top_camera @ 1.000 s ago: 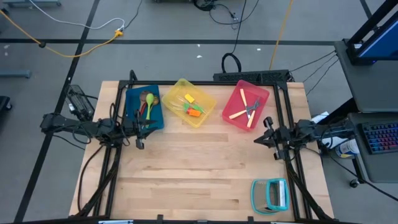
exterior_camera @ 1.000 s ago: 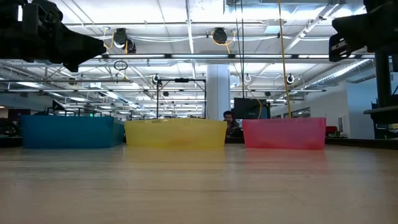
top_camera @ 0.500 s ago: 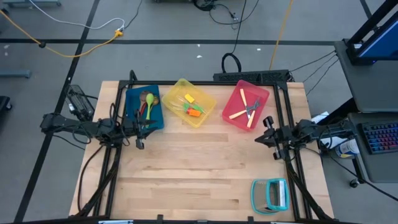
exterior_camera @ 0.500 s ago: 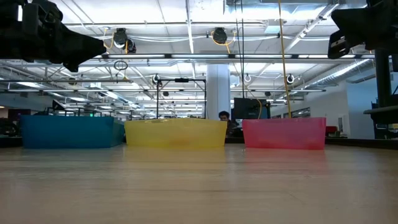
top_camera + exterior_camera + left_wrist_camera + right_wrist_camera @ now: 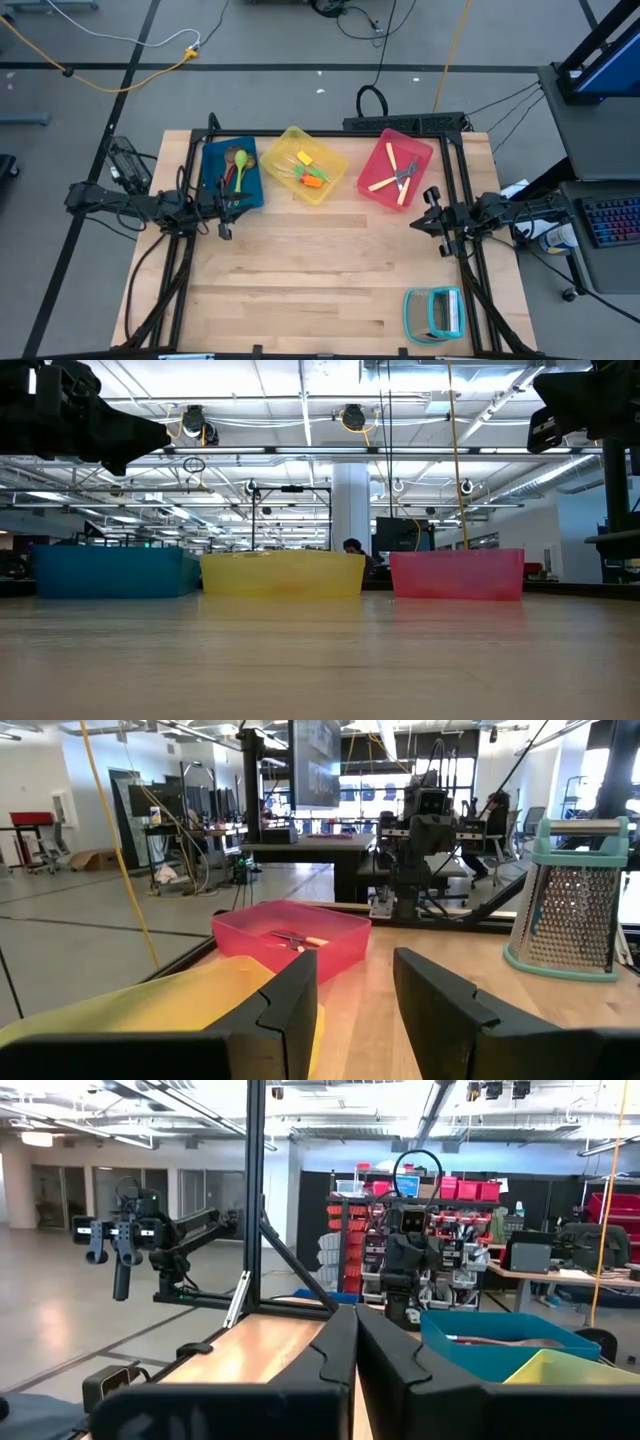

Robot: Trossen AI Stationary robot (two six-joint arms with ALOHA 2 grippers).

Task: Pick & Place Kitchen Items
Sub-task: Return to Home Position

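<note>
The kitchen items lie in three bins at the far side of the table. Wooden and lime-green spoons (image 5: 238, 167) are in the blue bin (image 5: 212, 178). Small orange and yellow spatulas (image 5: 311, 176) are in the yellow bin (image 5: 328, 158). Cream-handled cutlery (image 5: 392, 178) is in the pink bin (image 5: 418, 158). My left gripper (image 5: 228, 208) (image 5: 355, 995) hangs open above the table at the blue bin's near edge, holding nothing. My right gripper (image 5: 415, 224) (image 5: 356, 1350) is shut and empty, in the air near the pink bin's near right corner.
A teal-trimmed box grater (image 5: 435, 313) lies near the table's front right corner; in the left wrist view the box grater (image 5: 570, 910) stands upright. Bare wood stretches across the table's middle and near left (image 5: 290, 280). Black frame rails (image 5: 465, 190) run along both sides.
</note>
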